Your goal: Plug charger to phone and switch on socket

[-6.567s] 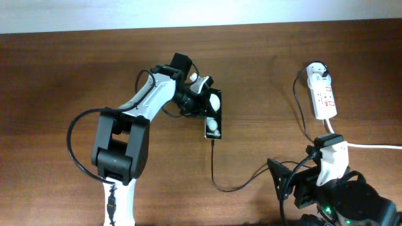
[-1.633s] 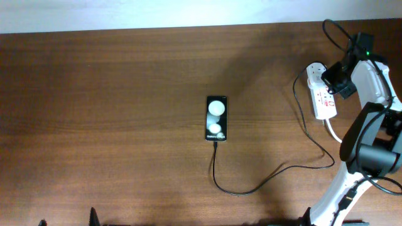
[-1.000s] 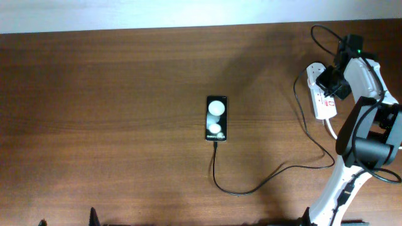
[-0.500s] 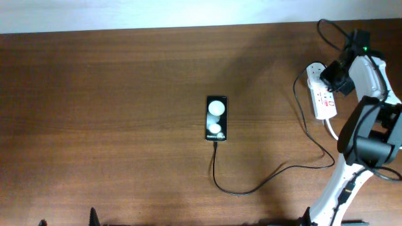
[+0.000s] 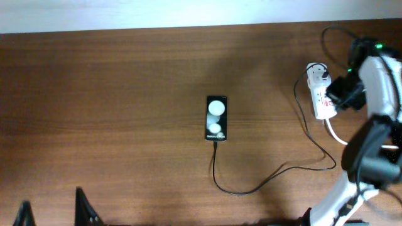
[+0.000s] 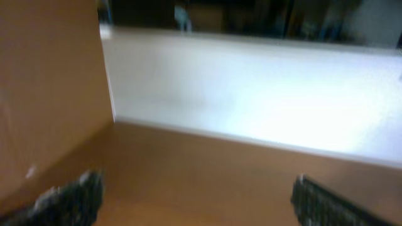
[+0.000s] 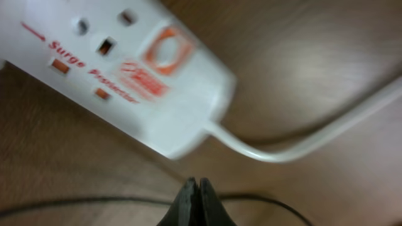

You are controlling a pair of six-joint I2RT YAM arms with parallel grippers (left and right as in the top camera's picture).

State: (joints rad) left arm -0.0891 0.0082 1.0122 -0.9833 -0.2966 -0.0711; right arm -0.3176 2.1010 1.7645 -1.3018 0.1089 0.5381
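The black phone [image 5: 216, 118] lies flat mid-table, its screen showing two white reflections. The thin black charger cable [image 5: 242, 191] runs from the phone's near end in a loop to the white adapter [image 5: 318, 70] on the socket [image 5: 322, 99]. That socket is a white strip with red markings [image 7: 119, 66]. My right gripper [image 7: 196, 186] is shut and empty. It hovers just off the strip's cord end, beside the strip's right edge [image 5: 340, 96]. My left gripper [image 6: 198, 207] is open over bare wood, holding nothing.
A thick white mains cord [image 7: 301, 145] leaves the strip's end and curves right. The black cable [image 7: 75, 203] crosses under my right fingertips. A white wall [image 6: 251, 100] rises behind the table's far edge. Dark parts of the left arm [image 5: 81, 210] show at the bottom left.
My right gripper has moved from the lower right to the strip's cord end, and has closed. Dark parts of the left arm have shifted at the bottom left edge.
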